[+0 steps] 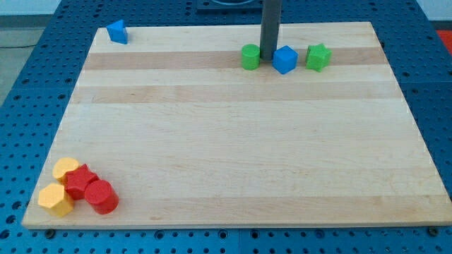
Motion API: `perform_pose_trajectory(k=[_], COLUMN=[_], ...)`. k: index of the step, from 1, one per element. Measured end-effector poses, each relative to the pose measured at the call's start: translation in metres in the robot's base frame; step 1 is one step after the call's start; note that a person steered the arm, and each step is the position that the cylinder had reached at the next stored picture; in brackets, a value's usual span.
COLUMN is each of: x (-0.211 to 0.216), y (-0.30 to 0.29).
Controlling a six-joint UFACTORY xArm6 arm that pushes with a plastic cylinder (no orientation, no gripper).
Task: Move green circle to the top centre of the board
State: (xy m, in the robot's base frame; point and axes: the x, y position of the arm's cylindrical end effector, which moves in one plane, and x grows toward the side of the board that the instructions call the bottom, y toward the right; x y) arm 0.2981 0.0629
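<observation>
**A:** Green circle [250, 57] first, operator: you'll find it upright near the table's [226, 141] top edge, a little to the view's right of centre. It is a round cylinder, axis vertical, so it has no long side and no heading you could read.

**B:** And my tip [268, 56]?

**A:** Your rod comes straight down just to the circle's right, wedged between it and the blue cube [284, 59]. Whether it touches either one you cannot tell from this angle. You have no gripper here, only the rod, so nothing is clamped or let go.

**B:** What crowds it?

**A:** To the view's right of the cube stands a green star [318, 57], apart from it. A blue triangular block [117, 32] sits in the top left corner, well away. At bottom left you see a tight cluster: two yellow blocks [66, 169] [56, 199] and two red ones [80, 181] [101, 196].

**B:** Room to move?

**A:** Bare wood runs leftward along the top edge from the circle to the blue triangular block, and across the whole middle below it.
</observation>
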Motion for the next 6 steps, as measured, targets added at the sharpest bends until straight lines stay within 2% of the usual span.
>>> perform_pose_trajectory(k=[2,3,6], x=[0.050,0.045,-0.019], y=[-0.024,-0.038,-0.030])
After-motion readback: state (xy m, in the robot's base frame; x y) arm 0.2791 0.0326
